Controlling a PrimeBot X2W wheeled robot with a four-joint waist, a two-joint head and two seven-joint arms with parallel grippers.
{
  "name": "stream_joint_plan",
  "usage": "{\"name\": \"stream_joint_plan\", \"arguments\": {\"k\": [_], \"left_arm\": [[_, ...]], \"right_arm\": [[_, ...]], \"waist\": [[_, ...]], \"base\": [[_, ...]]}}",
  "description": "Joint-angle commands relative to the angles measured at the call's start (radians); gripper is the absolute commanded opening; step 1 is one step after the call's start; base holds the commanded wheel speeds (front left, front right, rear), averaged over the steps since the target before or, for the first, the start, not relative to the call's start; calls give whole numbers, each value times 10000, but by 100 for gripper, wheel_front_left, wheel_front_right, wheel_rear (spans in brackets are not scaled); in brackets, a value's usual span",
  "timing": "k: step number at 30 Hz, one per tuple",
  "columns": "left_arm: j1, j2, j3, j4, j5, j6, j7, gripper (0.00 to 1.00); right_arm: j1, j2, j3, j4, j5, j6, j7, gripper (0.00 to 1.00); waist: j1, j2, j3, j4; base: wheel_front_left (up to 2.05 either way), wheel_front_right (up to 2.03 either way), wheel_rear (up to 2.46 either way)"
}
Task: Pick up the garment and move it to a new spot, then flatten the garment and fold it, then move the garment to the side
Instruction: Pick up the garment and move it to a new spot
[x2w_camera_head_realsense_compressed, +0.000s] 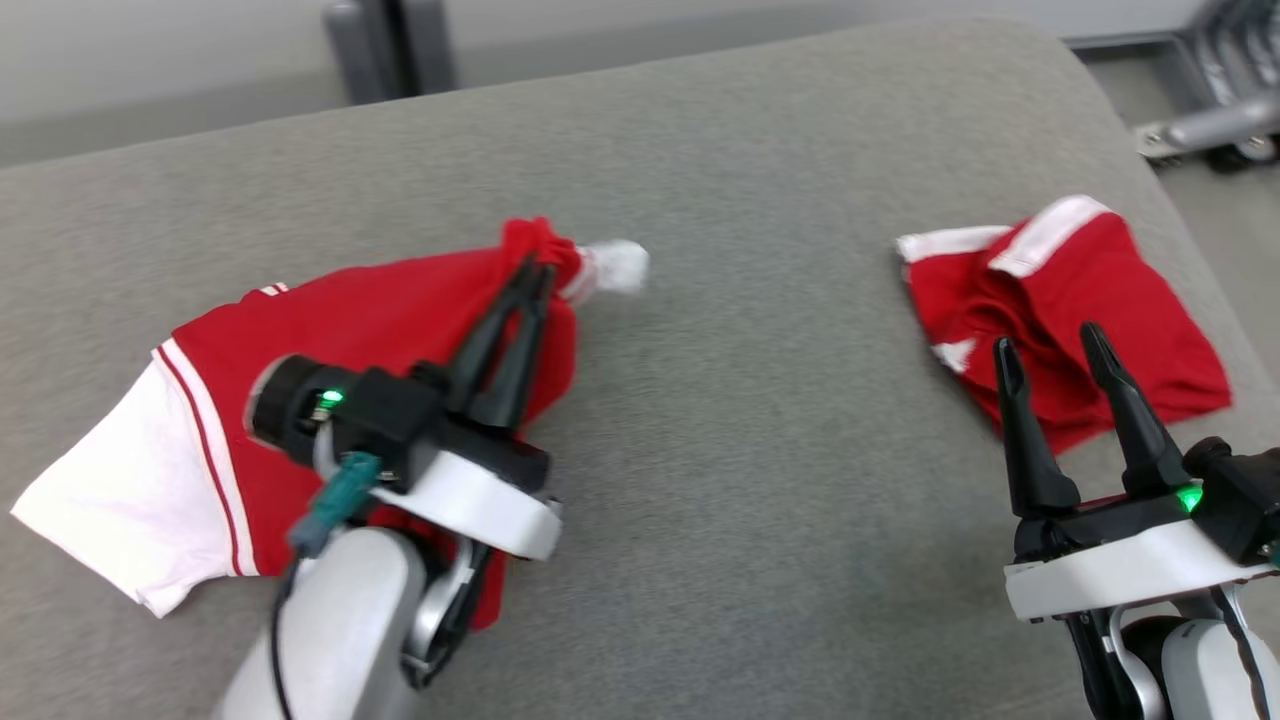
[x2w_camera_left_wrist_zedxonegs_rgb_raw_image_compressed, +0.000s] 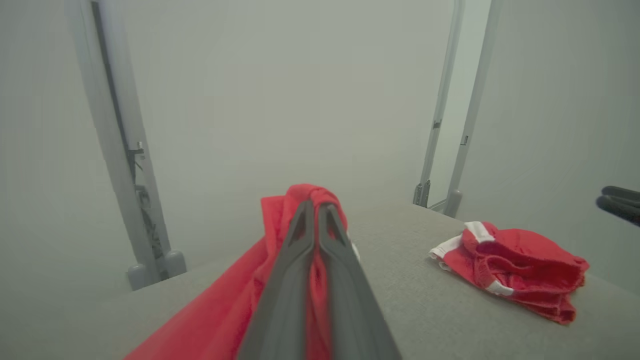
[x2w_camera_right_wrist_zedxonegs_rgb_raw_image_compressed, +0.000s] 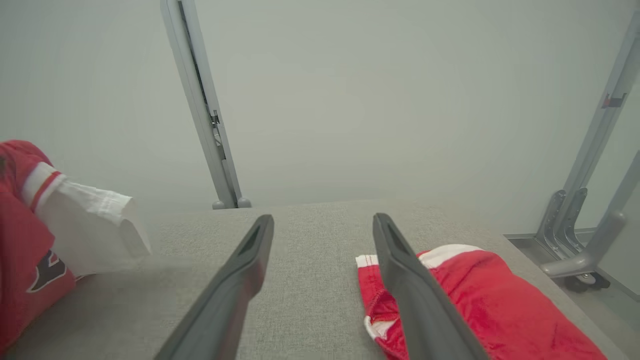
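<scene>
The garment (x2w_camera_head_realsense_compressed: 370, 310) is a red shirt with white sleeves, lying on the left of the grey padded surface (x2w_camera_head_realsense_compressed: 750, 420). My left gripper (x2w_camera_head_realsense_compressed: 535, 272) is shut on a bunched red fold at the shirt's far right end, lifting it slightly; a white sleeve (x2w_camera_head_realsense_compressed: 615, 265) sticks out just past the fingertips. In the left wrist view the shut gripper (x2w_camera_left_wrist_zedxonegs_rgb_raw_image_compressed: 315, 205) pinches the red cloth (x2w_camera_left_wrist_zedxonegs_rgb_raw_image_compressed: 225, 310). My right gripper (x2w_camera_head_realsense_compressed: 1048, 340) stands open at the lower right, nothing between its fingers. In the right wrist view the gripper (x2w_camera_right_wrist_zedxonegs_rgb_raw_image_compressed: 324, 219) shows open above the surface, the shirt (x2w_camera_right_wrist_zedxonegs_rgb_raw_image_compressed: 20, 260) at the far left.
A second red piece with white trim, like shorts (x2w_camera_head_realsense_compressed: 1100, 290), lies crumpled at the right, just beyond my right fingers (x2w_camera_right_wrist_zedxonegs_rgb_raw_image_compressed: 425, 300). The surface's rounded edge falls away at the right, where a metal wheeled frame (x2w_camera_head_realsense_compressed: 1210, 120) stands on the floor. A dark post (x2w_camera_head_realsense_compressed: 390, 45) stands behind.
</scene>
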Motion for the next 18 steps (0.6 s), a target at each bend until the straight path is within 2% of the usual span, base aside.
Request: {"name": "stream_joint_plan", "arguments": {"k": [1,8,14,15,16,18], "left_arm": [[-163,-24,-57,85,55,-78,10,0],[-375,-494,-1177,1169,167,-621,228,0],[-260,-651,-1604,2156,-16,-891,179,0],[-242,-658,-1626,2285,-19,-894,144,28],[-230,-658,-1663,2405,-55,-927,86,100],[-212,-713,-1721,2455,-207,-1028,-58,100]], "right_arm": [[32,-53,-32,71,48,3,-105,100],[44,-45,91,388,352,3,-492,100],[-43,-48,106,611,452,3,-695,100],[-53,-50,89,656,454,3,-707,100],[-64,-51,70,686,437,3,-720,100],[-77,-48,22,713,364,3,-721,100]], "waist": [[0,-1,261,-580],[0,-1,619,-1176],[0,-1,719,-1126],[0,-1,704,-1057],[0,-1,683,-975],[0,-1,614,-772]], "base": [[0,0,0],[0,0,0],[0,0,0],[0,0,0],[0,0,0],[0,0,0]]}}
